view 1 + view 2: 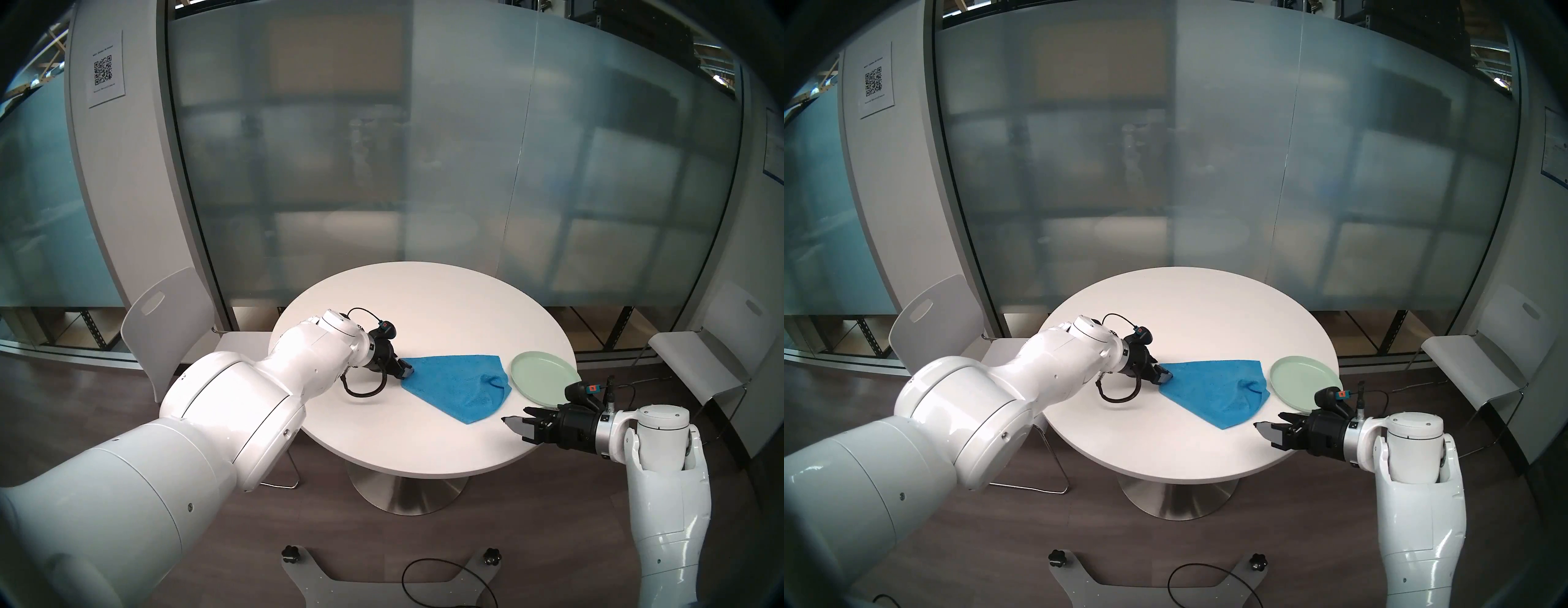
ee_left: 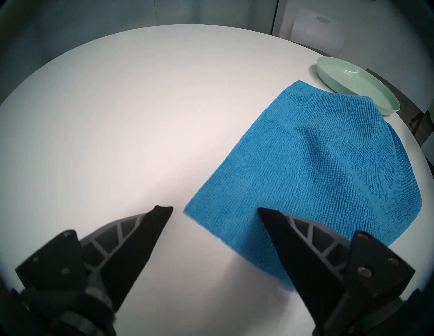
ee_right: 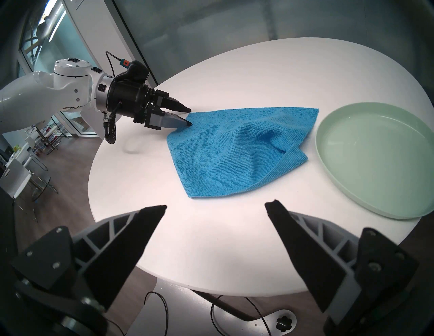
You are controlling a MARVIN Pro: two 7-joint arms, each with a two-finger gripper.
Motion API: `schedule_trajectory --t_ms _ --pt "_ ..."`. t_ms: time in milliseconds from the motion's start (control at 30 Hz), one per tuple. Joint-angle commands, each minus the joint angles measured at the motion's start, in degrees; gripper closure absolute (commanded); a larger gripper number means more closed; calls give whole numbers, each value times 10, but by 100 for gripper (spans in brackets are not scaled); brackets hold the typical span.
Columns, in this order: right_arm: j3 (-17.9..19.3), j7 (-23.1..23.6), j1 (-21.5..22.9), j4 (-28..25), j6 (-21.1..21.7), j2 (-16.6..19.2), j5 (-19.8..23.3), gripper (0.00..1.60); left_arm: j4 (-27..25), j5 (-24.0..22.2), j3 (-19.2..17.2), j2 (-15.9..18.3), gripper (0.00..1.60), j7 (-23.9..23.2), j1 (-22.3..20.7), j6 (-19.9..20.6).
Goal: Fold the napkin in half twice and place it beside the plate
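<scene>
Plate [image 1: 545, 375] sits at the table's [image 1: 424, 305] right edge, nothing in it. Napkin [image 1: 458, 388] lies rumpled, partly folded, just left of the plate. Left gripper [image 3: 189, 116] is at the napkin's left corner, jaws wide apart, straddling it, gripping nothing. Right gripper [image 1: 515, 420] hovers near the plate, jaws wide open, empty.

You see the napkin [image 1: 456, 386] — a bright blue terry cloth — lying loosely doubled over on the round white table [image 1: 424, 305], with a raised wrinkle at its end nearest the plate [image 1: 545, 378]. The plate is round, pale mint green, with a low rim — it sits upright just beside the napkin, at the table's edge, and holds nothing.
</scene>
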Motion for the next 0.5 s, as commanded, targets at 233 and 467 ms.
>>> schedule_trajectory --t_ms 233,467 --pt "0 0 7 -9 0 0 1 0 9 0 -2 -14 37 -1 -21 -15" --pt "0 1 7 -9 0 0 0 0 15 1 -1 -15 68 -12 -19 -22"
